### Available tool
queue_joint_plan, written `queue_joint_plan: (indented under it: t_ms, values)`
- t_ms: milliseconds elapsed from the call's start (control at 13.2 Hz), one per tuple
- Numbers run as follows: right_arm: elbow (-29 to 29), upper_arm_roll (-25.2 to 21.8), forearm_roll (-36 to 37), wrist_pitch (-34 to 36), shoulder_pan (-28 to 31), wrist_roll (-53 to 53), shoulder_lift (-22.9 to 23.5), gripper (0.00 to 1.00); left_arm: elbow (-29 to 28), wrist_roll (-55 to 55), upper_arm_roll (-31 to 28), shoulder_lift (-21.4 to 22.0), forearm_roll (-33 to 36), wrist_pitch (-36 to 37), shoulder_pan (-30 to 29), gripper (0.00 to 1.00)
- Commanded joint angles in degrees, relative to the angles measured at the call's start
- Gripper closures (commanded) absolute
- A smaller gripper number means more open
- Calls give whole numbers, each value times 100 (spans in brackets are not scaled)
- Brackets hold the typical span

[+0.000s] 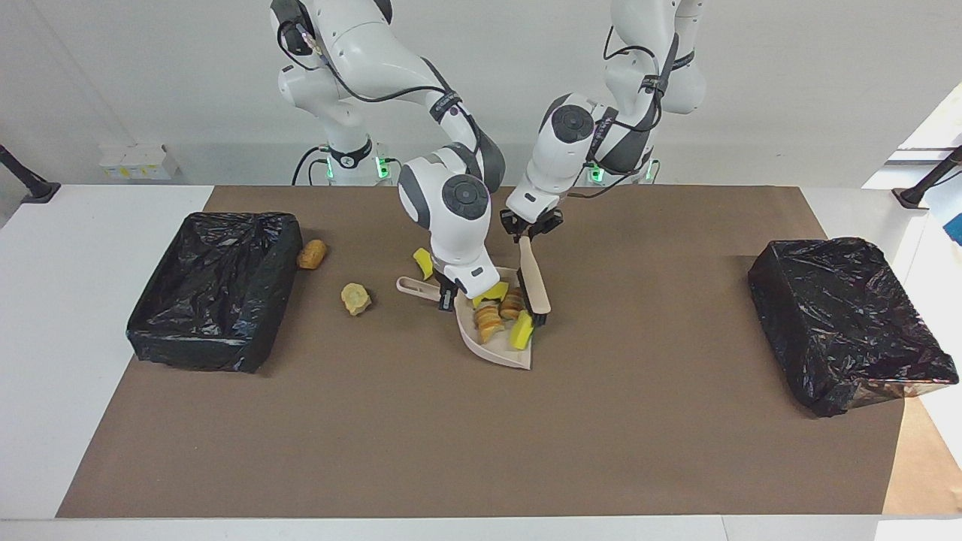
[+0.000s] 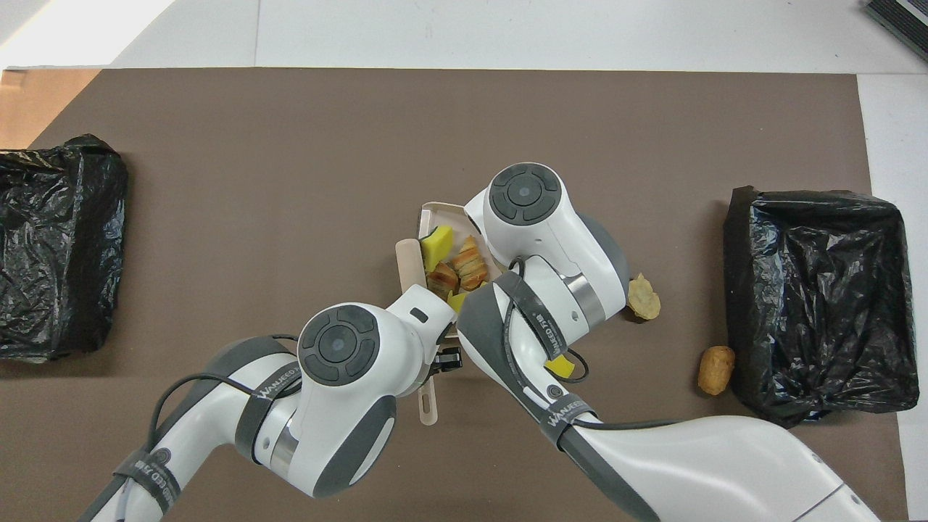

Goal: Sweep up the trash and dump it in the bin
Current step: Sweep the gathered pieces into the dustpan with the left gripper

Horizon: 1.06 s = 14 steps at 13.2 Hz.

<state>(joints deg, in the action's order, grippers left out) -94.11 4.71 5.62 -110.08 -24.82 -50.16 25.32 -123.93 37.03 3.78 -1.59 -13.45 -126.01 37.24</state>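
A beige dustpan [image 1: 500, 353] [image 2: 433, 209] lies mid-table, and my right gripper [image 1: 449, 291] is shut on its handle. My left gripper [image 1: 531, 231] [image 2: 446, 359] is shut on the handle of the beige hand brush [image 1: 535, 289] [image 2: 409, 261], whose bristles stand at the pan's open edge. Trash lies in the pan: two croissant-like pieces [image 1: 488, 319] [image 2: 467, 261] and two yellow sponge chunks [image 1: 521, 330] [image 2: 437, 246]. Three scraps lie on the mat toward the right arm's end: a yellow chunk [image 1: 423, 263] [image 2: 560, 366], a tan lump [image 1: 355, 298] [image 2: 643, 299] and a brown piece [image 1: 312, 254] [image 2: 716, 370].
A black-bagged bin [image 1: 214, 289] [image 2: 819, 304] sits toward the right arm's end of the table, with the brown piece beside it. A second black-bagged bin [image 1: 842, 323] [image 2: 58, 239] sits toward the left arm's end. A brown mat [image 1: 481, 451] covers the table.
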Motion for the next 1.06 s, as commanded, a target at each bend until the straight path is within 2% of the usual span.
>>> queue_joint_plan:
  t_ms: [0, 304, 684, 837, 989]
  values:
    - [-265, 39, -8, -197, 21, -3, -133, 100, 220, 155, -70, 79, -87, 303, 64, 100]
    - [-275, 39, -8, -198, 21, -3, -142, 100, 423, 59, -158, 203, -8, 1016, -146, 100]
    - [-354, 39, -8, -207, 30, 41, -177, 100, 291, -98, -158, 203, 88, 1174, -866, 100]
    - [-362, 39, -17, -207, 30, 41, -177, 100, 282, -721, -150, 115, 132, 1044, -1183, 100]
    - [-362, 39, -17, -207, 30, 41, -177, 100, 238, -1065, -149, -156, 132, 676, -1193, 100]
